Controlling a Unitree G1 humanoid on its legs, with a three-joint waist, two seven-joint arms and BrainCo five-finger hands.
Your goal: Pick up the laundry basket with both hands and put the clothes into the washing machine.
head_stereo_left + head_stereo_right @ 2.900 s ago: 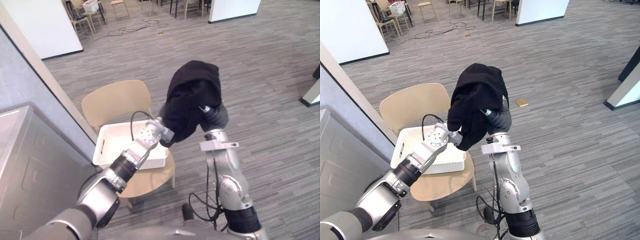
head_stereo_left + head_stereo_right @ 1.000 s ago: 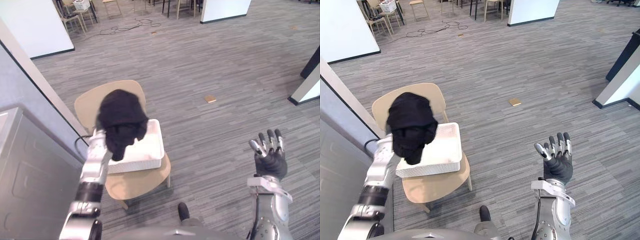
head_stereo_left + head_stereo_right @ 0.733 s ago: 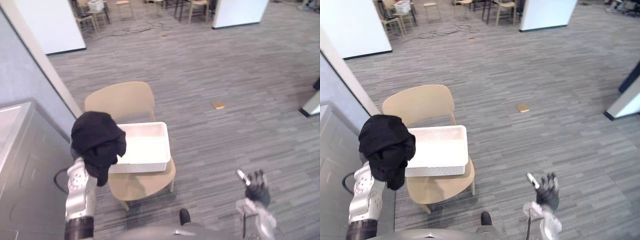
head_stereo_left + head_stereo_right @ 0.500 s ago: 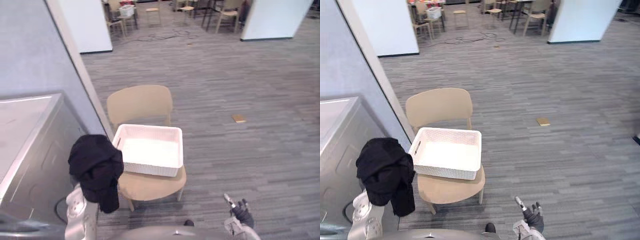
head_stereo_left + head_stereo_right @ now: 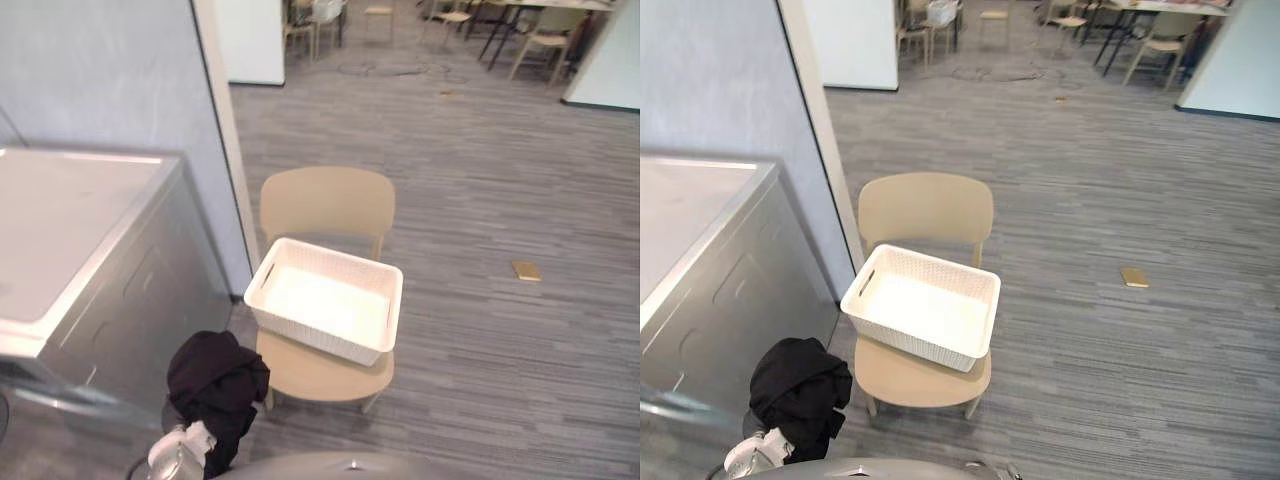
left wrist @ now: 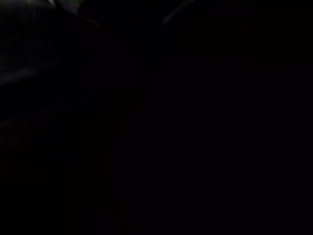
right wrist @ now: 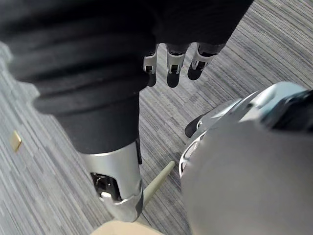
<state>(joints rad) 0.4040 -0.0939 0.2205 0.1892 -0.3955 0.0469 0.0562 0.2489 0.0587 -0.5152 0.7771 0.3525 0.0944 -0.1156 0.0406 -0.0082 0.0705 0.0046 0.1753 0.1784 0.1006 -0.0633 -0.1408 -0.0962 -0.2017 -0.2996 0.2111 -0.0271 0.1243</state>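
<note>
Black cloth, the 1 garment (image 5: 215, 380) of the load, hung bunched over my left hand, low beside the front of the grey washing machine (image 5: 90, 250); the fingers were buried in it and my left wrist view was dark with it, so I could not tell whether they were clamped on it or only draped; my right hand (image 7: 168, 61) hung at my side, fingers straight and apart, holding nothing; the white basket (image 5: 330, 340) sat empty on the beige chair (image 5: 327, 203), near the machine but not touching it. I judged the danger to be a slide: if the cloth was only draped, a tilt of my wrist could drop it on the floor; I also could not see the machine's door, so a blind push might have met a closed front or left a sleeve trailing outside. Against 2.9 s earlier, my right hand had held the garment above the basket, my left open against it; since then my left alone had carried it down toward the machine, and my right had dropped away.
</note>
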